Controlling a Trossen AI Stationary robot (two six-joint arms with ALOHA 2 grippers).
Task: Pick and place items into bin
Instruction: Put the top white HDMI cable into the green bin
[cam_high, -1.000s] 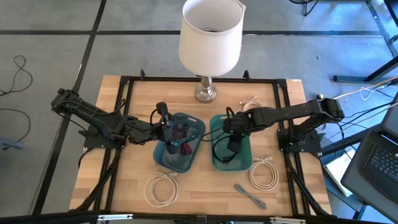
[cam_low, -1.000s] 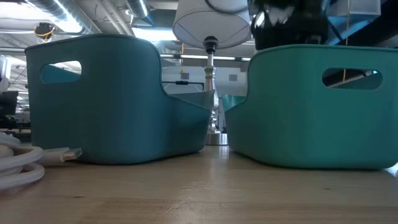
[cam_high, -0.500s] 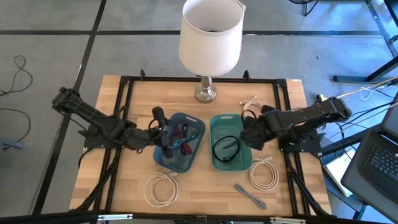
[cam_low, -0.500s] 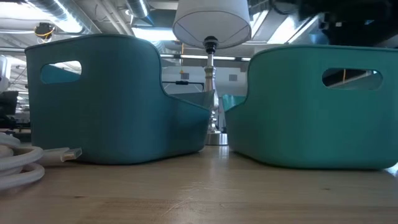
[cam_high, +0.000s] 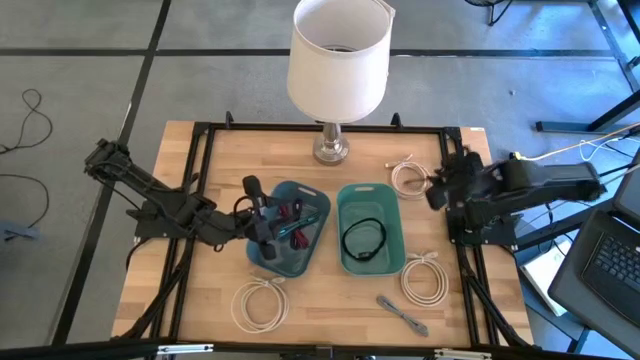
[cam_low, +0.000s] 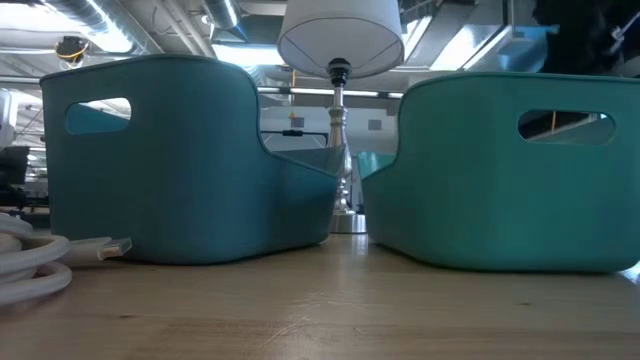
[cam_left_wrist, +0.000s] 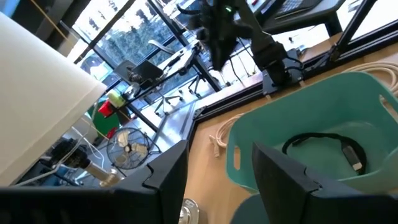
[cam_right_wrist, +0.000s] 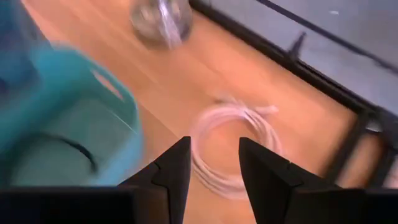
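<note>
The coiled white cable (cam_high: 407, 177) lies flat near the desk's far right corner, just beyond the teal plastic bin (cam_high: 397, 262), where a thin black cable loop (cam_high: 363, 240) already rests. The right tool (cam_high: 437, 192) hangs just beside this coil, empty, with its fingers parted. To take it well, I'd say it should drop straight down over one side of the coil and pinch several strands together, so that nothing trails on the lift.

The left tool (cam_high: 266, 228) hovers, spread and empty, over the darker blue bin (cam_high: 314, 205), which holds small red and teal strap pieces (cam_high: 288, 218).

Two more coiled white cables (cam_high: 258, 302) and a grey strap (cam_high: 402, 313) wait along the near edge. The white-shaded lamp (cam_high: 338, 58) at the far edge stands clear of the reach.
</note>
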